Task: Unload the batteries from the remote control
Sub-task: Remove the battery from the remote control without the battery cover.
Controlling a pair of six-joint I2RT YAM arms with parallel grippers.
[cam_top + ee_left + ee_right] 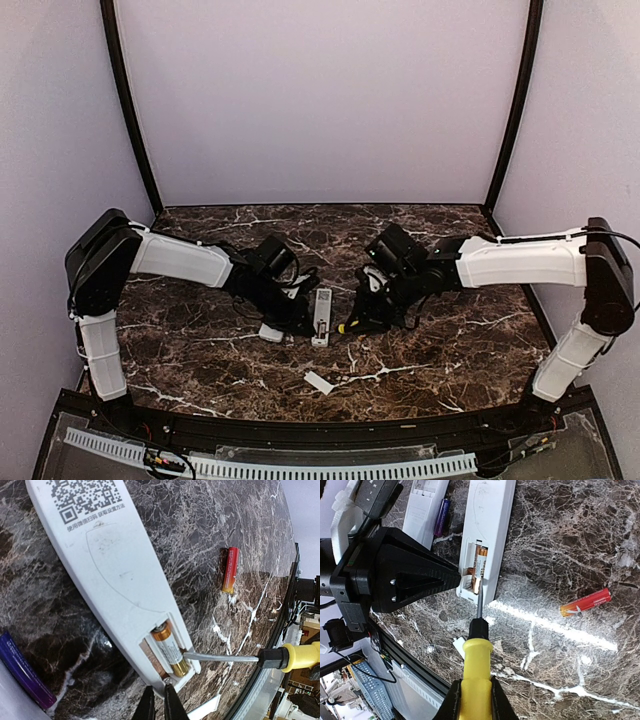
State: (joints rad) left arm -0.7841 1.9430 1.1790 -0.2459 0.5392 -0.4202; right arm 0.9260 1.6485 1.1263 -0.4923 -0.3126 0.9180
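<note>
The white remote control lies back up on the marble, its compartment open at the near end. One battery with copper and gold ends sits in the right-hand slot; the slot beside it is bare. A red battery lies loose on the table to the right. My right gripper is shut on the yellow handle of a screwdriver, whose tip touches the seated battery at its gold end. My left gripper is shut, its fingertips against the remote's end edge, nothing between them.
A second white remote with a purple cell beside it lies left of the first. A flat white back cover rests near the front edge. The black rail bounds the table's front.
</note>
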